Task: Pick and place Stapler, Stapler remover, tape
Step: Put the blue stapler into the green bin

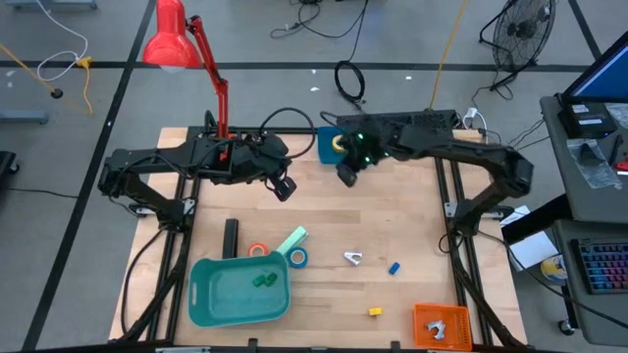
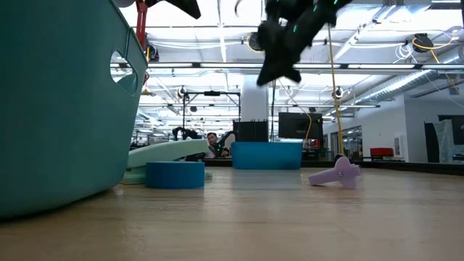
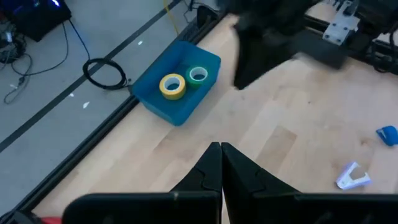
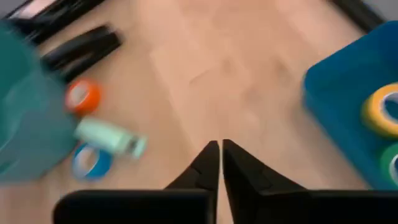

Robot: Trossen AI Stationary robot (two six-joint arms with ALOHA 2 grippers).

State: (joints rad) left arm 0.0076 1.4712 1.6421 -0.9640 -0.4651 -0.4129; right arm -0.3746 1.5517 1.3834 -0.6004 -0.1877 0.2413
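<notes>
The right gripper [image 4: 220, 144] hung above the bare wood near the far edge of the table [image 1: 392, 221], its two dark fingers pressed together on nothing, just beside a small blue box [image 1: 328, 145] that held a yellow tape roll [image 3: 172, 86] and a green tape roll [image 3: 198, 75] side by side. The left gripper [image 3: 221, 147] hovered over the table's far-left part, its fingers likewise closed and empty, to the right of a red desk lamp [image 1: 173, 37].

Toward the near side, the black stapler [image 1: 231, 235] lay flat on the wood, just behind a teal tub [image 1: 208, 302]. An orange tape roll [image 1: 258, 250] and a blue tape roll [image 1: 297, 258] rested by the tub's far rim, with a mint-green block [image 1: 292, 240] lying aslant between them. Farther right sat a pale, claw-shaped staple remover [image 1: 353, 258], apart from the rolls, then a small blue piece [image 1: 393, 267] and a small yellow cube [image 1: 375, 312]. An orange object [image 1: 441, 325] occupied the near-right corner.
</notes>
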